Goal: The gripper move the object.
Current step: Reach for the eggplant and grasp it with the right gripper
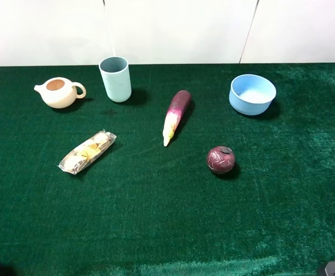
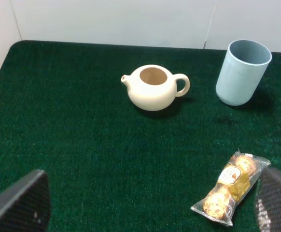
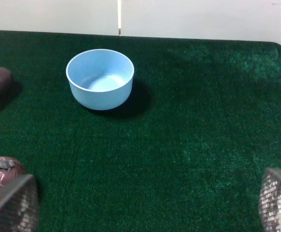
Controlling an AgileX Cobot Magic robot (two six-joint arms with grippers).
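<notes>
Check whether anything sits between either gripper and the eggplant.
Right gripper: the dark-red fruit lies roughly on its line to the eggplant. Left gripper: open cloth; the snack pack lies just off that line.

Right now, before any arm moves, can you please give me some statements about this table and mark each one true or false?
1. The eggplant lies on the cloth with nothing touching it. True.
2. The teapot has its lid on. False: its top is open and no lid is in view.
3. The bowl is empty. True.
4. The red fruit sits inside the bowl. False: it rests on the cloth, apart from the bowl.
5. The left end effector holds the packet. False: it is open and empty, and the packet lies on the cloth.
</notes>
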